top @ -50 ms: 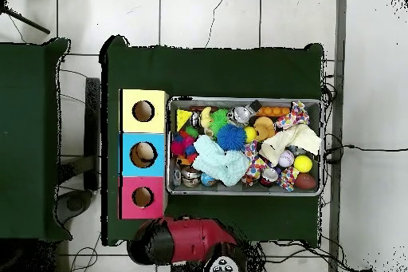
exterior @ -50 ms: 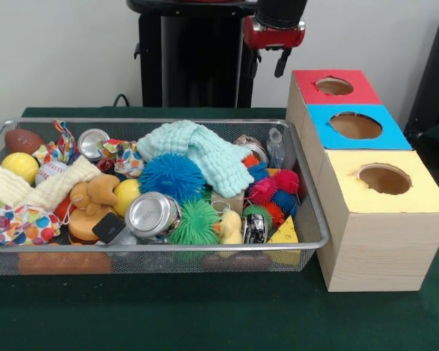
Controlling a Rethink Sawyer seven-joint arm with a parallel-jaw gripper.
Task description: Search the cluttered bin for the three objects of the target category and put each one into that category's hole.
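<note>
A wire mesh bin [exterior @ -50 ms: 168, 248] holds a heap of small things: a blue spiky ball [exterior @ -50 ms: 171, 176], a green one [exterior @ -50 ms: 195, 221], pink ones [exterior @ -50 ms: 263, 190], silver cans [exterior @ -50 ms: 151, 215], a mint cloth [exterior @ -50 ms: 205, 151] and a cream cloth [exterior @ -50 ms: 55, 186]. Right of the bin stands a wooden box with a red hole [exterior @ -50 ms: 334, 86], a blue hole [exterior @ -50 ms: 355, 125] and a yellow hole [exterior @ -50 ms: 384, 178]. My gripper [exterior @ -50 ms: 268, 66] hangs open and empty, high beyond the bin's far right corner, next to the box's red end. From overhead only the arm [top @ -50 ms: 187, 241] shows.
Also in the bin [top @ -50 ms: 168, 145] are a yellow ball [exterior @ -50 ms: 19, 165], a baseball [exterior @ -50 ms: 50, 170], a brown football [exterior @ -50 ms: 22, 140], rubber ducks [exterior @ -50 ms: 230, 227], a cheese wedge [exterior @ -50 ms: 284, 234] and patterned bean bags [exterior @ -50 ms: 18, 221]. Green cloth [exterior @ -50 ms: 205, 314] covers the table.
</note>
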